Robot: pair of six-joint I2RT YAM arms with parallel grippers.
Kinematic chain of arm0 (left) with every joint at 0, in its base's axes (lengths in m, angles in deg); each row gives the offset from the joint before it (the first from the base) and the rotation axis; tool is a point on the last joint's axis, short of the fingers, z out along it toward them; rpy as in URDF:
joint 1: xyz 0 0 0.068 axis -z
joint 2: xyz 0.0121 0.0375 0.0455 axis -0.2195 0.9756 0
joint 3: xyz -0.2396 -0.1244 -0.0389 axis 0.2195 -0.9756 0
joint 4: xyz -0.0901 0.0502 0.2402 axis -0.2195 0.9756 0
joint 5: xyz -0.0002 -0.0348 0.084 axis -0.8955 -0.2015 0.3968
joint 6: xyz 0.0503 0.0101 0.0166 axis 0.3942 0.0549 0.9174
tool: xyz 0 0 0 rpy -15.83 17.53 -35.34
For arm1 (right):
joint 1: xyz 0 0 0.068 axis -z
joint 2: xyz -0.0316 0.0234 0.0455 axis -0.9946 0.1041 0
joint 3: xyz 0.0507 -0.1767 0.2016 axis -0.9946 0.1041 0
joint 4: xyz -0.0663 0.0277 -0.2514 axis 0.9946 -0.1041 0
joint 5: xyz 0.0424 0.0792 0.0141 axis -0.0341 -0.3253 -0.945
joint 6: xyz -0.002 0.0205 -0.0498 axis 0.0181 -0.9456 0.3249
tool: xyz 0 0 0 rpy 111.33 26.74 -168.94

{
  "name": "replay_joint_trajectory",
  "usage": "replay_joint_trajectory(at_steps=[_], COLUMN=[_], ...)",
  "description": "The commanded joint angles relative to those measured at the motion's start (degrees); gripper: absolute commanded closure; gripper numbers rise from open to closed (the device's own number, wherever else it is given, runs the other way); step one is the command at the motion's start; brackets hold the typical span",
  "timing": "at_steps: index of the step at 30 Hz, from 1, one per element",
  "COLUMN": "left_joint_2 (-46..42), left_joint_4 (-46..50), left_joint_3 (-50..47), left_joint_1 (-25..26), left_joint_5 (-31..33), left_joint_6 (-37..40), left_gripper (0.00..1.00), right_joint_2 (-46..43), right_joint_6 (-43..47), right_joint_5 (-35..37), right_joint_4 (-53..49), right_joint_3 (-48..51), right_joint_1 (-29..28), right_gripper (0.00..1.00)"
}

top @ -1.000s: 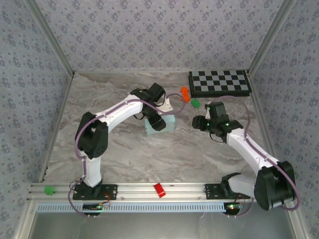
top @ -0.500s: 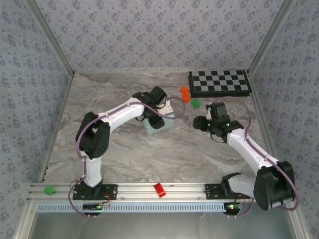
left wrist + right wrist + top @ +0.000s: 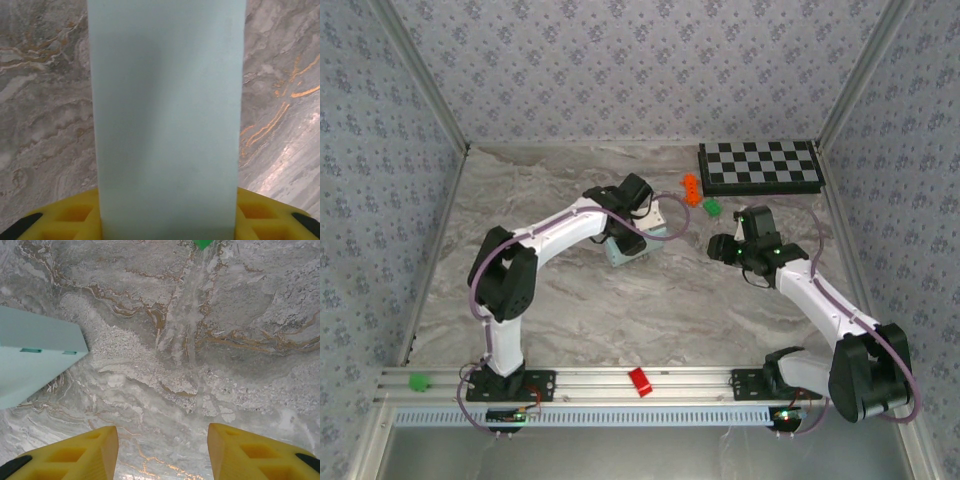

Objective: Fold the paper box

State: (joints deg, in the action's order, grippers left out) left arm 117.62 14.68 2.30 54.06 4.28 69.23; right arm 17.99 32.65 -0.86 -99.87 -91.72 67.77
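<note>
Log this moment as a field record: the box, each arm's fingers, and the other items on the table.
object: paper box, pale aqua, already box-shaped, lying mid-table on the marble table
left arm: left fingers sit on either side of the paper box; contact unclear
right arm: right fingers apart over bare marble, nothing between them
far right corner: checkered board
beside board: orange block, green block
front rail: red block
</note>
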Motion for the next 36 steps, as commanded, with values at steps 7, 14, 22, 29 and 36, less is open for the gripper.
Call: replay_joint_trajectory(at_steps=[7, 14, 22, 29, 36], left_joint_2=[-7.13, -8.29, -7.06, -5.72, -3.97], left_joint_4=[-5.68, -11.05, -18.84, -25.76, -32.32], left_joint_3=[-3.68, -7.26, -11.25, -14.84, -18.05], left_joint_1=[0.36, 0.32, 0.35, 0.4, 0.99], left_joint_5=[15.1, 24.18, 34.3, 40.25, 44.23], left_joint_6=[2.17, 4.29, 6.28, 9.32, 11.37], left_gripper=[0.63, 0.63, 0.63, 0.63, 0.62], right_joint_2=[-0.36, -0.09, 0.08, 0.52, 0.86], right_joint_6=[-0.74, -0.93, -0.8, -0.99, -1.07], right_joint_5=[-0.71, -0.84, -0.9, -1.02, -1.24], right_joint_4=[0.79, 1.18, 1.27, 1.54, 1.86], right_joint_3=[1.1, 1.31, 1.43, 1.66, 1.75], right_joint_1=[0.66, 0.76, 0.82, 0.85, 0.8], right_gripper=[0.48, 0.48, 0.48, 0.48, 0.48])
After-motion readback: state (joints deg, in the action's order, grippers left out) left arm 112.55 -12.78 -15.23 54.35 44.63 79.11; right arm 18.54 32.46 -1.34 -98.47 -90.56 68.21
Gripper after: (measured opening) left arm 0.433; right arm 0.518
